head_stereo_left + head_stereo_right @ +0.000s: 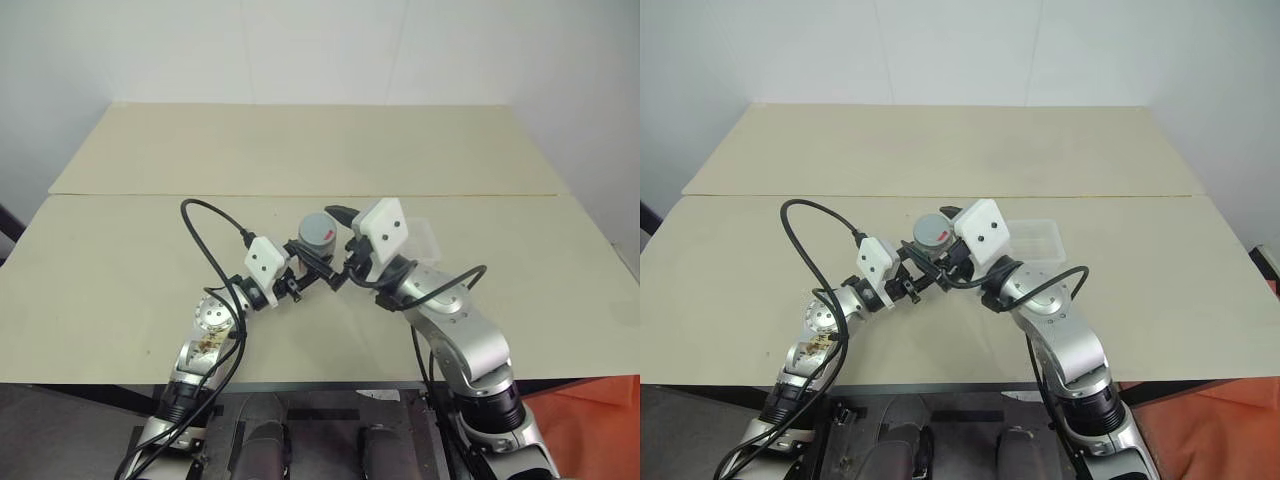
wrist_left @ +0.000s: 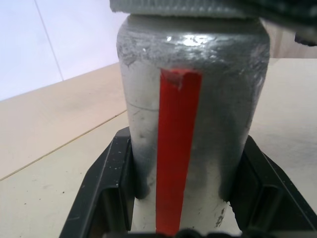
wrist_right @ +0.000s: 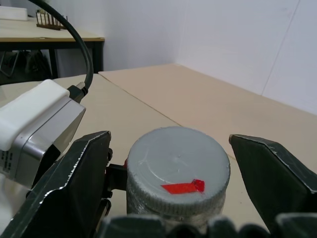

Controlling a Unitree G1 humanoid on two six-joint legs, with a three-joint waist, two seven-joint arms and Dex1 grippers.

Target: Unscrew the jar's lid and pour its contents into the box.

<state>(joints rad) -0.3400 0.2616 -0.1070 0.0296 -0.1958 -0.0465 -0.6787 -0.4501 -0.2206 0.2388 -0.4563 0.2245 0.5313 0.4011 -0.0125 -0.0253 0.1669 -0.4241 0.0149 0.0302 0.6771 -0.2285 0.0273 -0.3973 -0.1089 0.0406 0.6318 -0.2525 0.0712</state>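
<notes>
The jar [image 2: 190, 124], small, rigid and probably light, sits clamped in the left claw [image 1: 296, 272] above the worktop [image 1: 120, 260]. Right claw [image 3: 176, 193] straddles the ribbed lid [image 3: 178, 171], fingers apart; grip its rim.

Both arms are bent inward so the wrists nearly meet in front of the robot. The left gripper [image 1: 300, 272] is clamped tight on the jar [image 1: 317, 235], and the right gripper [image 3: 171, 191] has its fingers spread wide either side of the lid [image 3: 177, 171], not touching it.

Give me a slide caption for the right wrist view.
Right gripper open astride the grey lid, with clear gaps on both sides.
</notes>
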